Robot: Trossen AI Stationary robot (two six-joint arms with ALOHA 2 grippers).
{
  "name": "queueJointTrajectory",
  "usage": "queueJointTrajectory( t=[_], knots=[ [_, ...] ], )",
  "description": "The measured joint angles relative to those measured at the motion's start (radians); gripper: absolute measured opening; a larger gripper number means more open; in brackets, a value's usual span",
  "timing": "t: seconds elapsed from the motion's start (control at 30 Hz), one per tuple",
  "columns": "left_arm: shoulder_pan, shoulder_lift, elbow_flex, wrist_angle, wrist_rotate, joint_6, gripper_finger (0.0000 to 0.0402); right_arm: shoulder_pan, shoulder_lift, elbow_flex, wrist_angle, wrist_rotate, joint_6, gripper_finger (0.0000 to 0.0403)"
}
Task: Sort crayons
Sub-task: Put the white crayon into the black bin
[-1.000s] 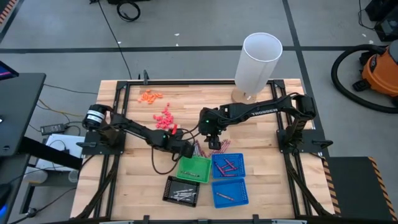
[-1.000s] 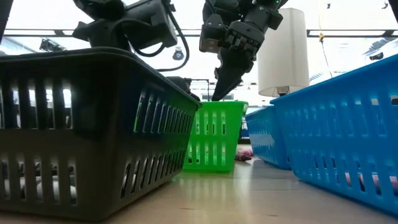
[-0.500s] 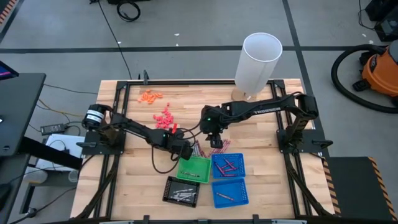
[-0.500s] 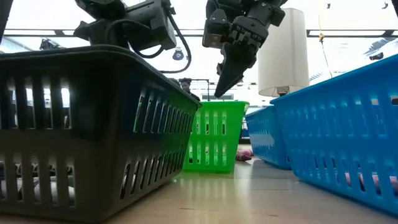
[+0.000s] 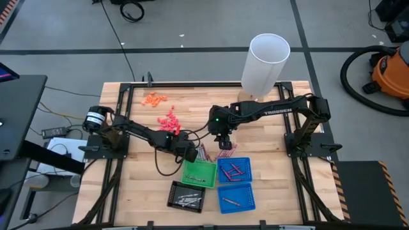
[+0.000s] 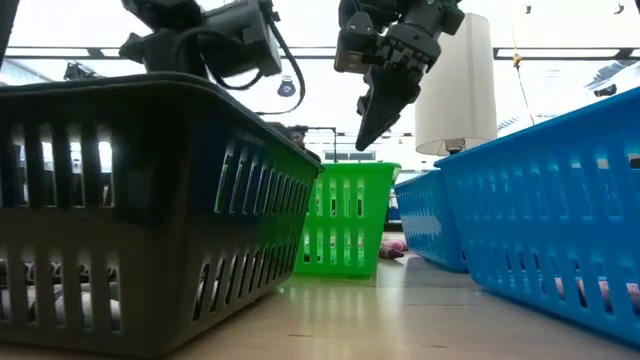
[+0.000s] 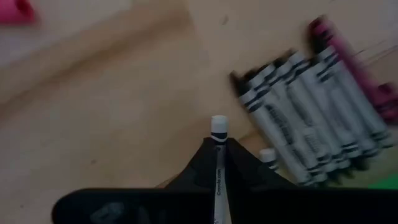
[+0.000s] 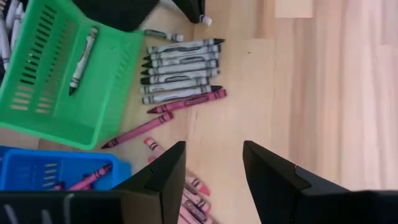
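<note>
Grey crayons (image 8: 183, 68) lie side by side on the wood, with maroon crayons (image 8: 186, 102) beside and near them. My left gripper (image 7: 218, 148) stands at the left of this pile (image 5: 204, 153), shut on one grey crayon (image 7: 218, 124). My right gripper (image 8: 214, 171) hangs open above the maroon crayons (image 5: 225, 153) at the pile's right side, with nothing between its fingers. In the low view it (image 6: 366, 140) hangs above the green tray (image 6: 345, 230). That green tray (image 8: 62, 74) holds one grey crayon (image 8: 81, 53). My left gripper pinches a grey crayon between its two fingers. The crayon lies along the fingers, and its banded end (image 7: 218, 127) sticks out past the fingertips. The fingers slant steeply down from the table's left. Whether that end touches the wood, I cannot tell.
Two blue trays (image 5: 234, 170) (image 5: 235, 197) with maroon crayons and a black tray (image 5: 186, 195) with grey ones stand near the front. Coral bits (image 5: 170, 121) and orange bits (image 5: 154, 98) lie at the far left. A white tube (image 5: 265, 64) stands at the far edge.
My right gripper has risen a little and drifted toward the table's right, still open.
</note>
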Motion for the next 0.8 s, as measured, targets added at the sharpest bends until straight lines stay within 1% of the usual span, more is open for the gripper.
queueJointTrajectory(
  t=[0.1,0.23,0.33,0.43,0.57,0.7,0.8],
  knots=[
    [0.0,-0.053,0.002,-0.002,-0.029,0.006,0.001,-0.02,-0.014,0.0,-0.025,0.0,0.0,0.0168],
    [-0.007,-0.114,0.002,0.0,-0.072,0.041,0.001,-0.041,-0.031,0.0,-0.014,0.001,-0.006,0.0168],
    [-0.019,-0.178,0.003,0.045,-0.102,0.105,0.001,-0.047,-0.035,0.0,-0.009,0.001,0.0,0.0168],
    [-0.037,-0.245,0.002,0.106,-0.128,0.207,0.0012,-0.039,-0.049,0.0,-0.001,-0.006,0.017,0.0168],
    [-0.062,-0.327,0.004,0.197,-0.165,0.314,0.0014,-0.03,-0.058,0.0,0.034,-0.084,0.028,0.0168],
    [-0.095,-0.385,0.004,0.287,-0.167,0.391,0.0015,-0.031,-0.074,0.0,0.028,-0.104,0.055,0.0168],
    [-0.135,-0.405,0.005,0.323,-0.138,0.392,0.0015,-0.031,-0.104,0.0,0.021,-0.084,0.055,0.0168]
  ],
)
